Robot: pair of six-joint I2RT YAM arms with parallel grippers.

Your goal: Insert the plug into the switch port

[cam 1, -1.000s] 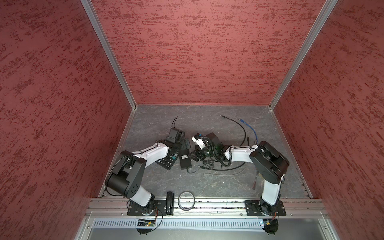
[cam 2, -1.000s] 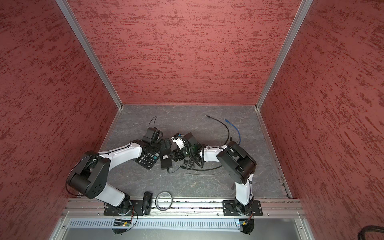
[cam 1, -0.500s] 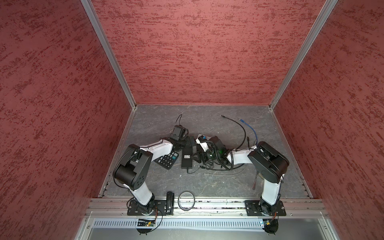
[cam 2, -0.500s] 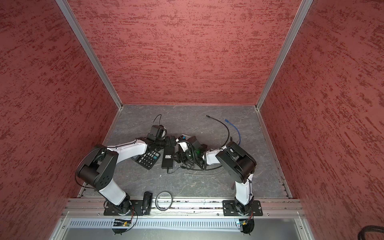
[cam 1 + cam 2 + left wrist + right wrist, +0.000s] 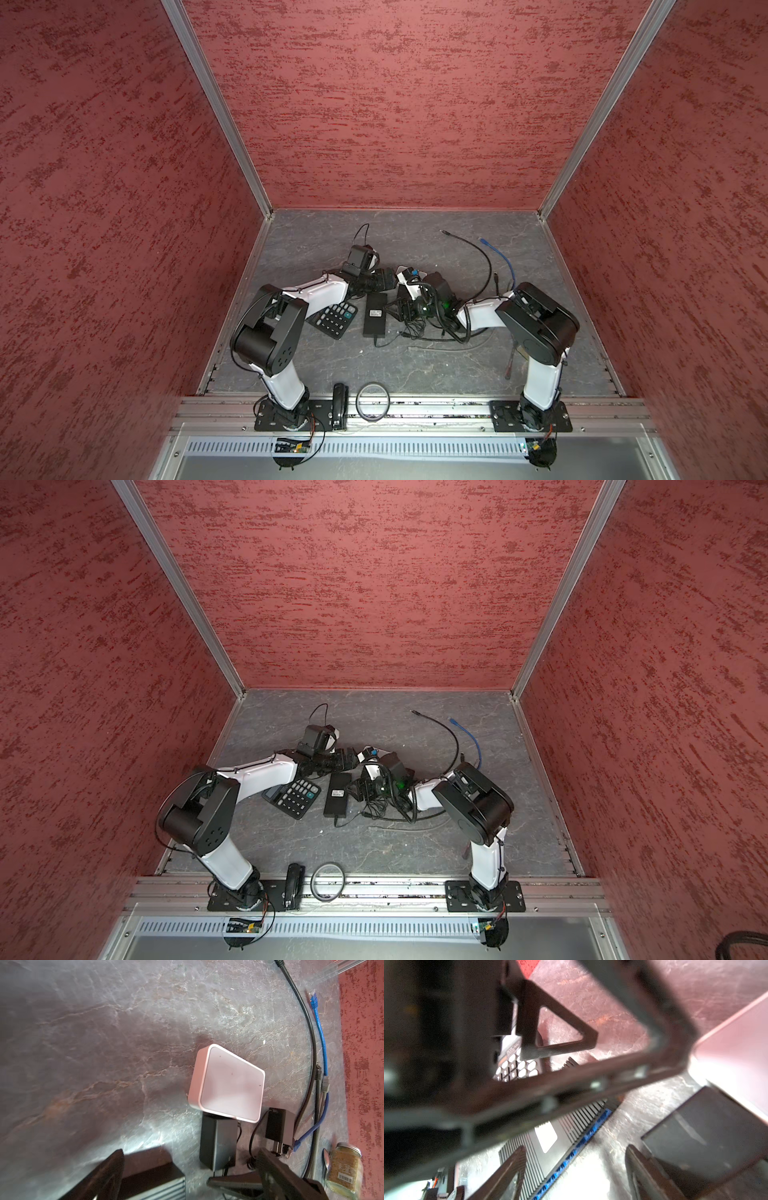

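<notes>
While both my arms fold low over the floor in both top views, my left gripper reaches in just beside the white switch, my right gripper hangs close on the switch's near side, and the blue cable's plug lies well apart from the switch, toward the back wall. Through my left wrist view, my left jaws gape wide and empty short of the switch, and a lidded jar of brown granules stands well to its right. Through my right wrist view, my right jaws stand parted around nothing, near the switch's edge.
</notes>
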